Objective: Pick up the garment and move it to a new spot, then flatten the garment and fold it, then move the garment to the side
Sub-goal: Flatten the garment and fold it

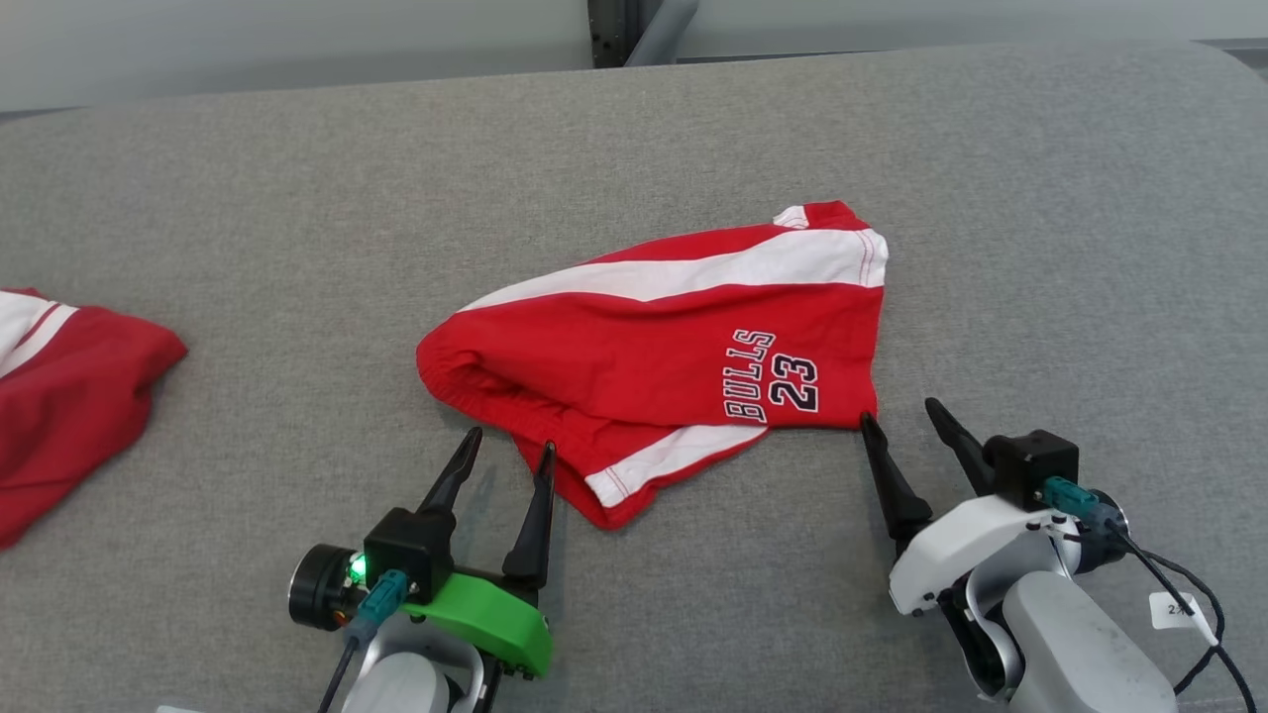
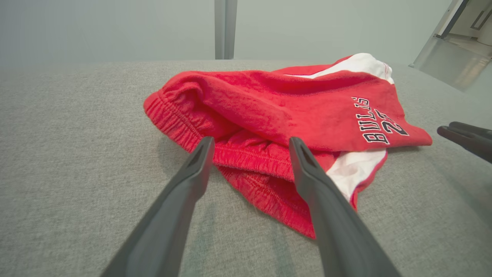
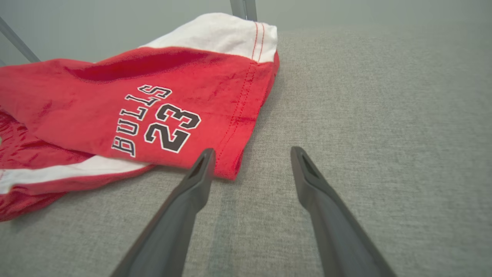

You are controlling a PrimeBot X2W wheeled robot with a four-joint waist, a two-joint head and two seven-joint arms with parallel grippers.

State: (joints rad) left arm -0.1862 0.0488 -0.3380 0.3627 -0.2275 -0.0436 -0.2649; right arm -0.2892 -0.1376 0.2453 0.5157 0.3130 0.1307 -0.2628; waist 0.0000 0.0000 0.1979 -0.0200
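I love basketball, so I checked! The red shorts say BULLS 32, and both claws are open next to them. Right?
Almost. The red shorts say BULLS 23, not 32; the right wrist view shows the print clearly. The left claw and right claw are indeed open next to them.

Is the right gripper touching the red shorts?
Cannot tell. In the right wrist view one finger of the right gripper overlaps the shorts at their corner, and the head view puts its tip there; neither shows contact or a gap.
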